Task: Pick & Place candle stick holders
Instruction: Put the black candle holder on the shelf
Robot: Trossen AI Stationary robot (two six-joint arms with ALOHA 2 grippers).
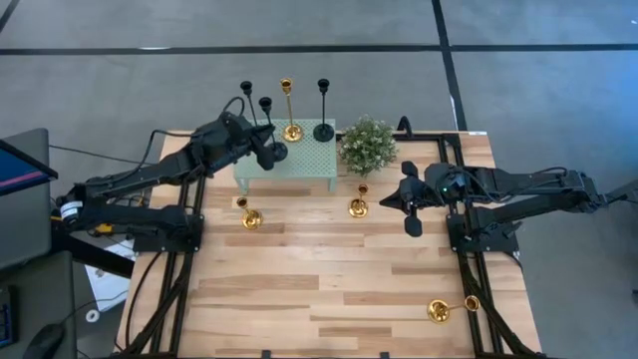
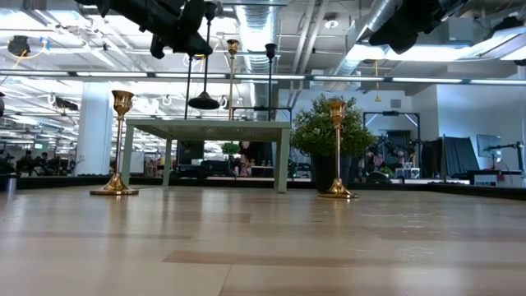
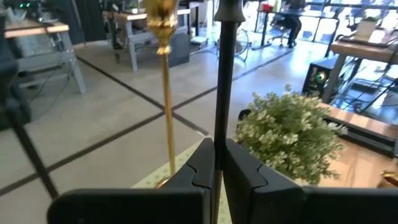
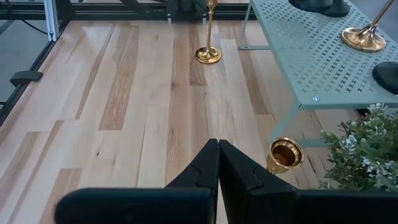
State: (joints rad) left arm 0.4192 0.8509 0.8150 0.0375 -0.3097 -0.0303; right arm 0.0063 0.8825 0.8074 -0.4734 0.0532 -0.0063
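My left gripper (image 1: 267, 148) is over the mint-green little table (image 1: 299, 165), shut on a black candle stick holder (image 1: 271, 128). Its round base (image 2: 204, 101) hangs above the table top. On that table stand a gold holder (image 1: 290, 112), a black one (image 1: 323, 110) and another black one (image 1: 246, 92), whose base my arm hides. Two gold holders (image 1: 249, 214) (image 1: 358, 204) stand on the wooden table, and one (image 1: 449, 309) more stands at the near right. My right gripper (image 1: 391, 202) is shut and empty beside the plant. My left gripper pinches the black holder's thin stem (image 3: 219, 134) between its two fingers, above the base. The fingers come about level from the table's left and lie across the stem. The holder is upright and lifted clear of the mint table, its cup (image 3: 229, 9) above the fingers.
The bushy potted plant (image 1: 368, 146) stands right of the mint table, close to my right gripper. In the right wrist view a gold holder's cup (image 4: 285, 154) is just beside the shut fingers. The near half of the wooden table (image 1: 329, 289) is bare boards except for a gold holder at the right.
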